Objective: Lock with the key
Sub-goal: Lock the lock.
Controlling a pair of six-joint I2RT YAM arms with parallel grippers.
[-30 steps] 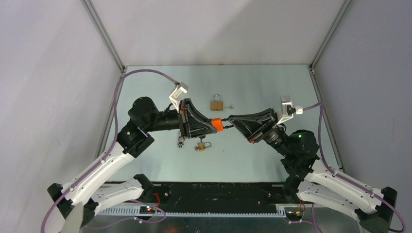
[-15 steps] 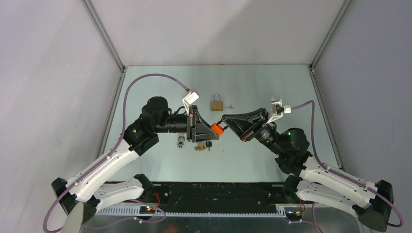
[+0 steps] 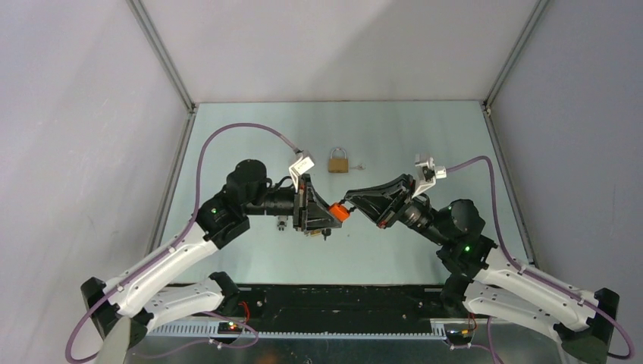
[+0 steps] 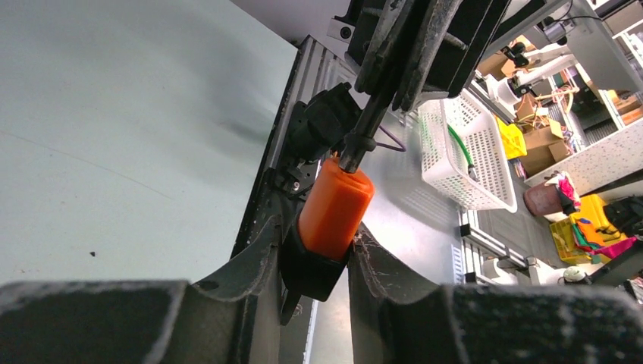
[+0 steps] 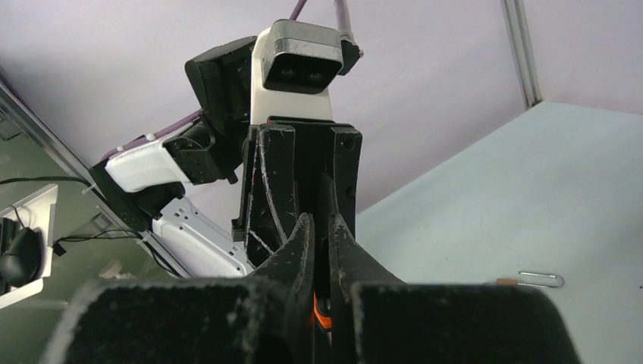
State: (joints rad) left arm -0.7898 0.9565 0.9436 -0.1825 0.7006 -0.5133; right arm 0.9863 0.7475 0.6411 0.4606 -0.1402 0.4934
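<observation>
You have no readable text, number or brand in any of these views. The brass padlock [image 3: 338, 161] at 12 o'clock on the table [image 3: 425, 129] is too small for you to make out any stamp. The orange lock [image 4: 334, 206] shows you only a plain face. The cardboard boxes [image 4: 543, 139] at 3 o'clock in the left wrist view are too blurred to read.
</observation>
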